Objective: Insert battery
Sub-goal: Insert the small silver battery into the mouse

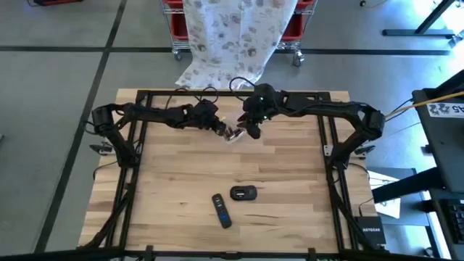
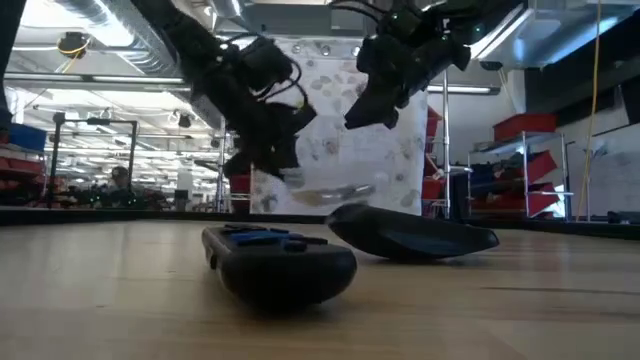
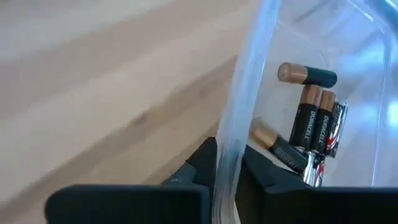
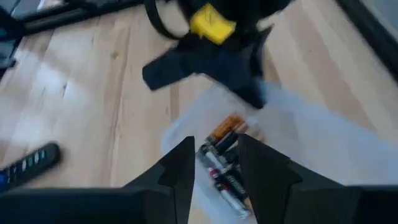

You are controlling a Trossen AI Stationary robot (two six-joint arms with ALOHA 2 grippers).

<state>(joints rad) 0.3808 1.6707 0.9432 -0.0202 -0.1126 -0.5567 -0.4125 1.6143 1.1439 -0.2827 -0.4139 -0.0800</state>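
A clear plastic container (image 1: 233, 135) with several batteries (image 3: 310, 124) sits near the table's far middle, held by my left gripper (image 1: 222, 129). My right gripper (image 1: 252, 129) hovers open just to its right. In the right wrist view the right gripper (image 4: 214, 165) looks down on the batteries (image 4: 225, 163) and touches nothing. In the low view it (image 2: 368, 108) stands well above the container (image 2: 325, 193). A black remote (image 1: 221, 210) lies near the front edge. A black computer mouse (image 1: 243, 193) lies beside the remote. My left gripper pinches the container's clear side wall (image 3: 227, 163) between its two fingers, one finger inside and one outside. The fingers come from the table's left, slanting down. The container sits tilted, with the batteries gathered at one end. Whether it is clear of the table I cannot tell.
The black frame rails (image 1: 138, 145) run along the table's left, right and far edges. A patterned cloth (image 1: 232, 36) hangs over a cart behind the far edge. Bare wood (image 1: 181, 174) lies between the container and the remote.
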